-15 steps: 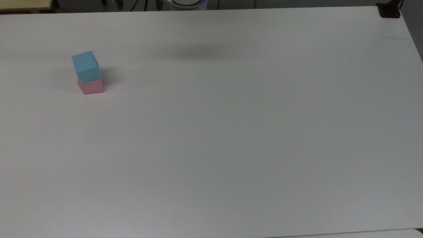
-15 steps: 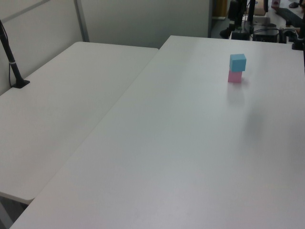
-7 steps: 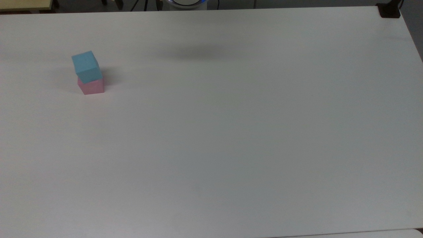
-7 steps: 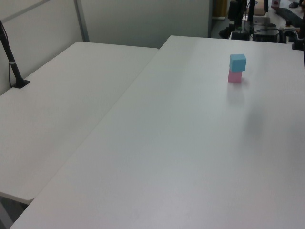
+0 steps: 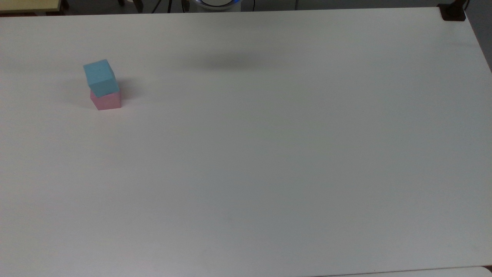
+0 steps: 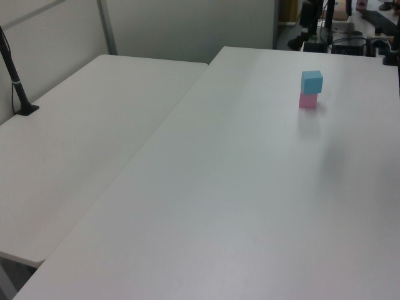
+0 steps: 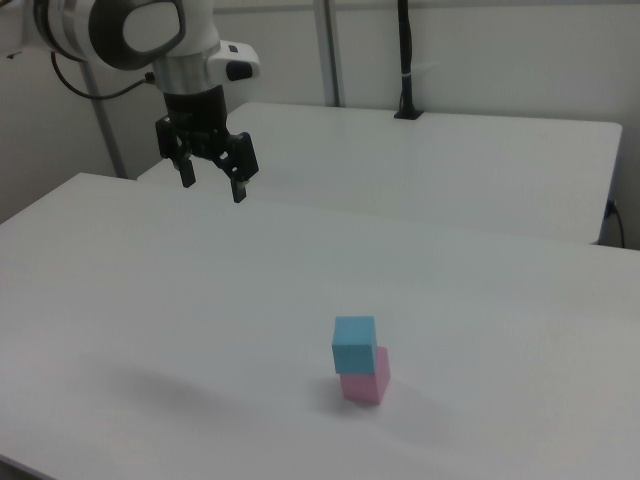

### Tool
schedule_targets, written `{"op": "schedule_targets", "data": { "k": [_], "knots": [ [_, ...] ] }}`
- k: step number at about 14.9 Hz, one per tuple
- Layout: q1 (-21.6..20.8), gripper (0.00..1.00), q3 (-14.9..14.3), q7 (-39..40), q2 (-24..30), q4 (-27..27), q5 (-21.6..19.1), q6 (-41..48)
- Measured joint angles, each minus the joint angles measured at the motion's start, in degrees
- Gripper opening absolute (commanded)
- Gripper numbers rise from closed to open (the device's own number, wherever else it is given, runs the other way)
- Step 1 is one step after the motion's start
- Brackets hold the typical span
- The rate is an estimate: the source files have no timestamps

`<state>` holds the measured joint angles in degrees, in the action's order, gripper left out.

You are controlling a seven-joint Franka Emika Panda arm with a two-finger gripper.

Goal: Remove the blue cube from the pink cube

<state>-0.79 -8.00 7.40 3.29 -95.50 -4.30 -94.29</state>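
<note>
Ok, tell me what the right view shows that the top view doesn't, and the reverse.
Right view alone: the black two-finger end effector, open, hanging high above the white table, away from the cubes toward the right view's left. Top view alone: the arm's white base with a blue ring beyond the table's far edge. Both: the light blue matte cube sitting on the pastel pink matte cube.

White table (image 5: 269,154) with a second table (image 6: 75,125) just beside

White arm (image 7: 150,35), black claw (image 7: 212,182)
</note>
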Motion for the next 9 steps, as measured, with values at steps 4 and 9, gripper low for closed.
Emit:
{"op": "schedule_targets", "data": {
  "k": [4, 9],
  "knots": [
    [1.6, 1.0, -0.2, 5.8, 0.0, 0.0, 3.4, 0.0],
    [4.9, 1.0, -0.6, 12.2, -1.6, -1.1, 9.7, -0.6]
  ]
}}
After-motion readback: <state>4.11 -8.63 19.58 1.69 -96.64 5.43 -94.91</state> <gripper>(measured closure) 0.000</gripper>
